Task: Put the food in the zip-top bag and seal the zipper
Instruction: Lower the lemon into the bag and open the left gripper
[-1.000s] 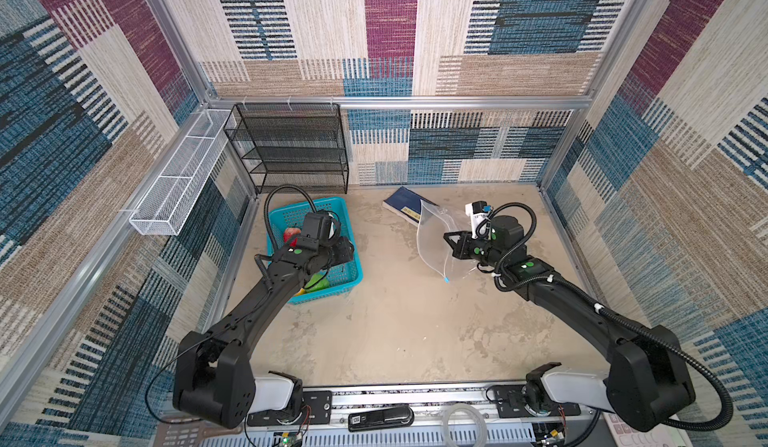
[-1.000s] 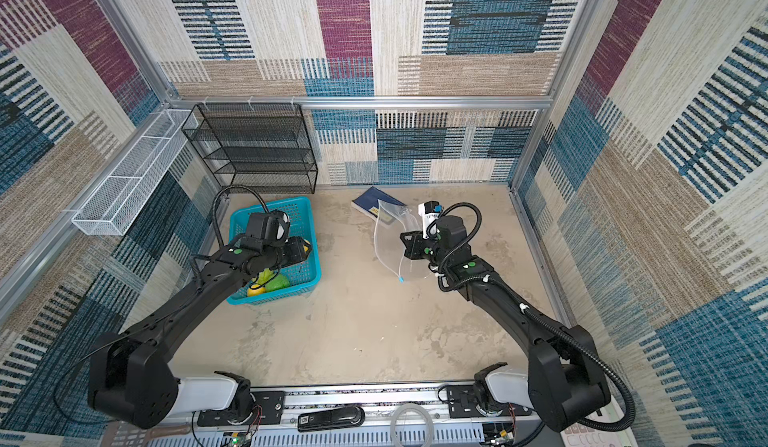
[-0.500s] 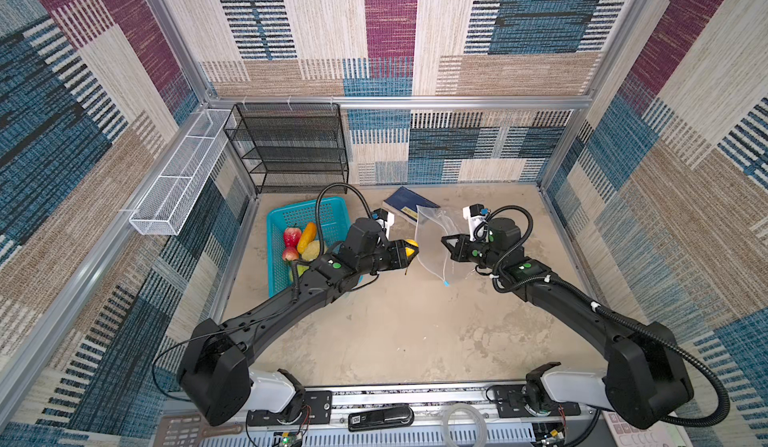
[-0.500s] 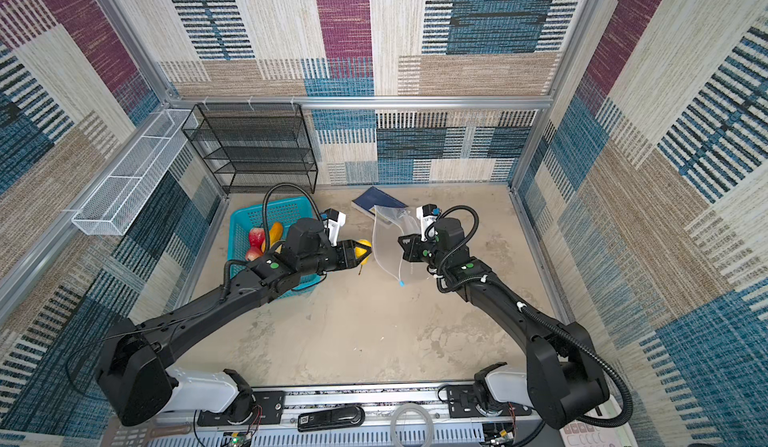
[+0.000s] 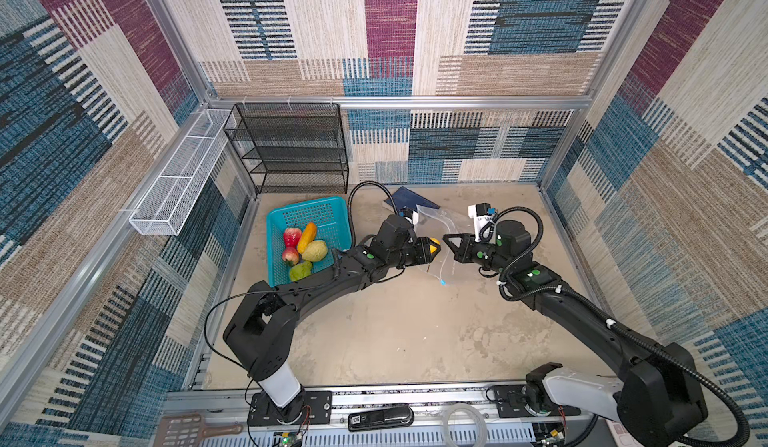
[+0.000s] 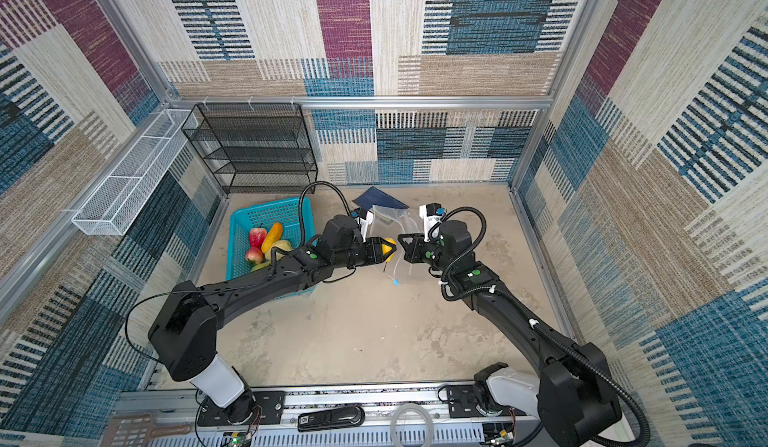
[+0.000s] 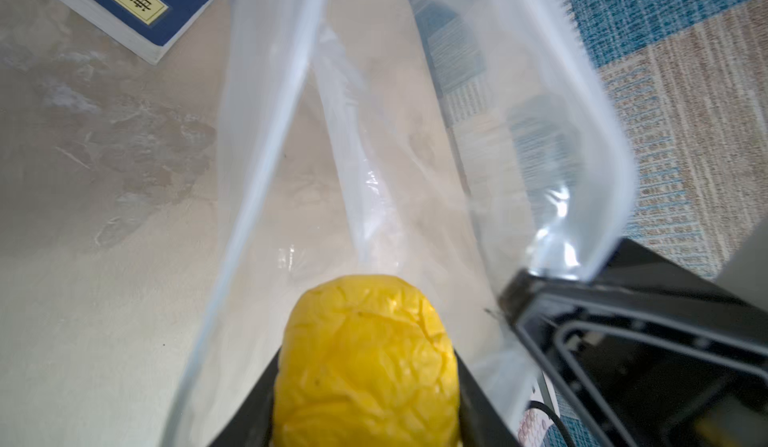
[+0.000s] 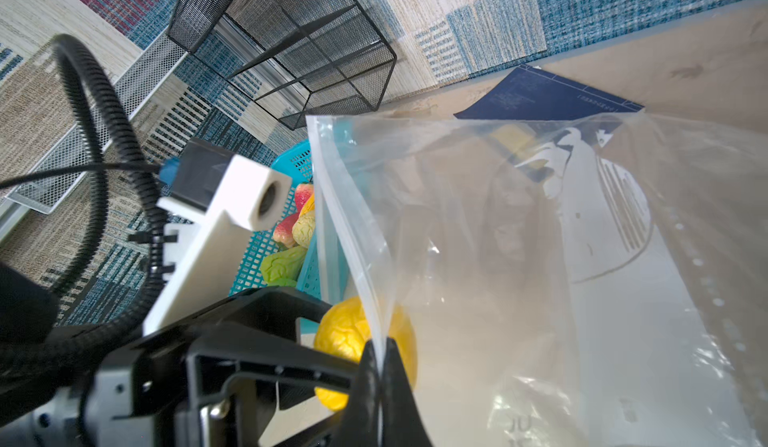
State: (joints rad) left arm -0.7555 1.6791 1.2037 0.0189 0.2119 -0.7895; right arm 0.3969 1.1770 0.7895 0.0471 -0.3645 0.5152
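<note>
My left gripper [image 5: 432, 246] is shut on a yellow crinkled lemon [image 7: 368, 361], a piece of the food. It holds the lemon at the open mouth of the clear zip-top bag [image 8: 519, 258], between the bag's two lips. My right gripper [image 8: 380, 349] is shut on one lip and holds the bag [image 5: 440, 220] up off the table. The whitish zipper [image 8: 332, 199] runs along that lip, and its light-blue slider [image 5: 444, 282] hangs low. The other food [image 5: 305, 249], red, orange and green pieces, lies in the teal basket [image 5: 316, 212].
A blue book [image 5: 409, 199] lies on the table just behind the bag. A black wire shelf [image 5: 291, 149] stands at the back left. A white wire tray [image 5: 178, 174] hangs on the left wall. The tan table [image 5: 395, 320] stretches toward the front rail.
My left arm has swung right from the teal basket, carrying the yellow lemon to the bag's mouth. My right gripper has stayed shut on the bag's lip, almost in place.
</note>
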